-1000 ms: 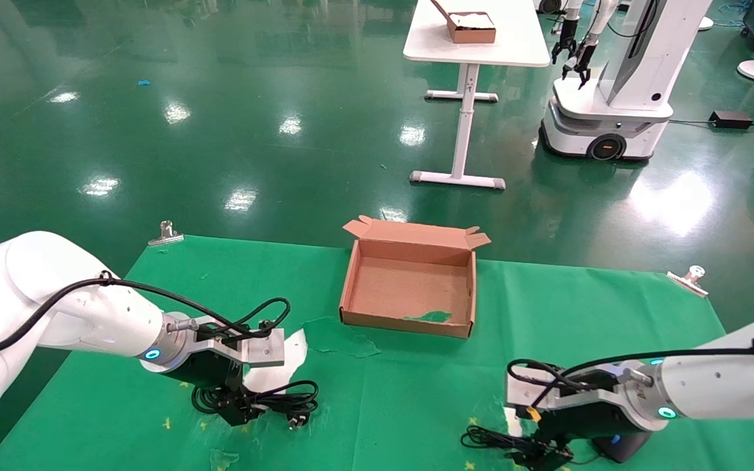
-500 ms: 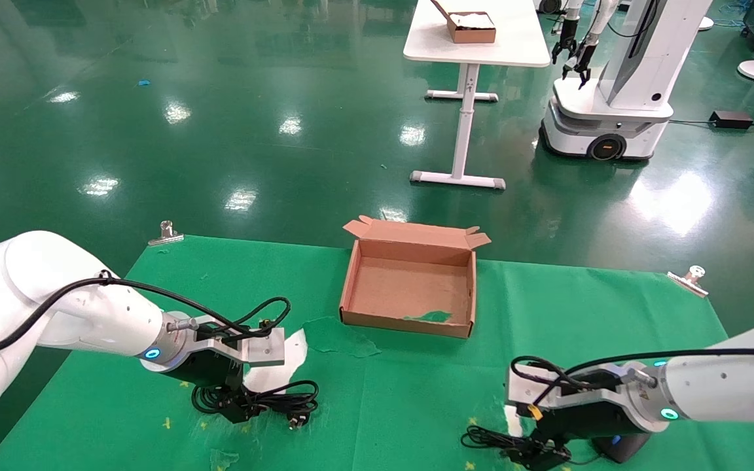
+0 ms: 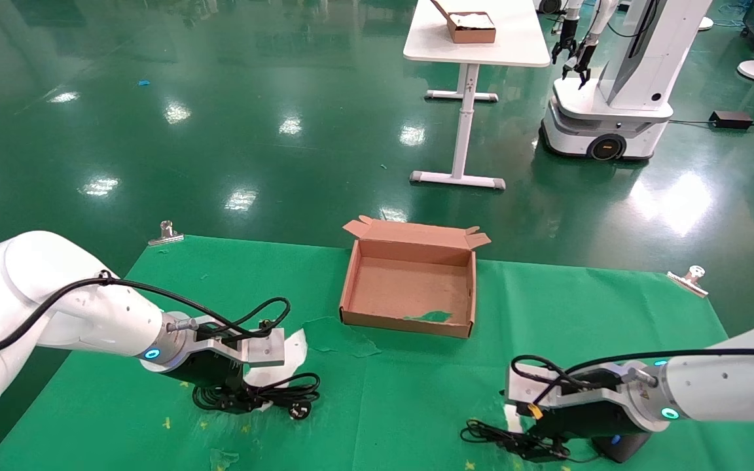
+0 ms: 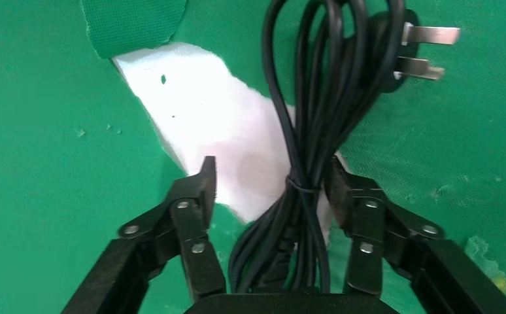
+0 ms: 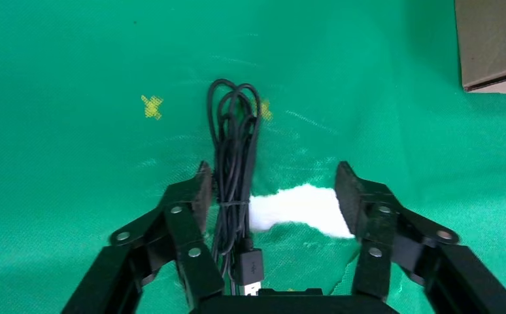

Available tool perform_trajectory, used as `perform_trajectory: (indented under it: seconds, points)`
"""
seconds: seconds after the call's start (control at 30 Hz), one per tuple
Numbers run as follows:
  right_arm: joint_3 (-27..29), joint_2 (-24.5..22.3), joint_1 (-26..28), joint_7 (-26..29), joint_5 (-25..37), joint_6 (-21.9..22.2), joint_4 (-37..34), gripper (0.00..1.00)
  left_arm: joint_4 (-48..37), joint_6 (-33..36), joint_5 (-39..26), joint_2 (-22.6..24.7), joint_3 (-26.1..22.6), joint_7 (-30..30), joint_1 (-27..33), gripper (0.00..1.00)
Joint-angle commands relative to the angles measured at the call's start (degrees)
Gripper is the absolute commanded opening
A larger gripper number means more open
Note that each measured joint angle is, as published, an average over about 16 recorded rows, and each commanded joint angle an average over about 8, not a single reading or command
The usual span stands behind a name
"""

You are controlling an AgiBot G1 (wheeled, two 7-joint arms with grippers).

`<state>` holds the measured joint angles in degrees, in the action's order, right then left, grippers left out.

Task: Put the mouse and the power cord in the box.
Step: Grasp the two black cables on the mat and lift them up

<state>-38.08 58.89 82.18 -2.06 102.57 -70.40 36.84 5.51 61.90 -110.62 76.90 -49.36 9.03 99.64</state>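
**Green-clothed table, two arms lowered over two cables**

Green cloth (image 3: 416, 392): covers table, torn in places to show white beneath; metal clips at both far corners.

Box (image 3: 410, 284): brown cardboard, shallow, open-topped, far centre of cloth; small flaps on back edge, green scrap on floor; nothing else inside.

Left gripper (image 4: 273, 186): low over near left of cloth, fingers spread wide to either side of power cord; one finger (image 4: 352, 196) touching bundle, the other clear of it; not closed on it.

Right gripper (image 5: 271, 190): low over near right of cloth, fingers spread wide; cable bundle lying against one finger (image 5: 191, 196), the other well clear.

Power cord (image 4: 309, 124): thick black, tied in a long bundle, flat on cloth and white patch; pronged plug at end away from gripper.

Mouse (image 3: 619, 446): black body on cloth at near right edge, partly hidden under right arm; thin cable bundled, USB plug at gripper end
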Motion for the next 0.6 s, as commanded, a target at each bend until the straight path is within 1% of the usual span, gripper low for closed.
perform_trajectory:
  seconds: [0.03,0.6]
  points:
    - [0.00,-0.02,-0.01,0.04,-0.01,0.00,0.07,0.00,0.01,0.01,0.00,-0.01,0.00,0.00,0.00,0.00]
    - [0.00,-0.09,-0.06,0.11,-0.07,0.01,0.29,0.00,0.08,0.02,0.00,-0.03,0.00,0.00,-0.05,0.00]
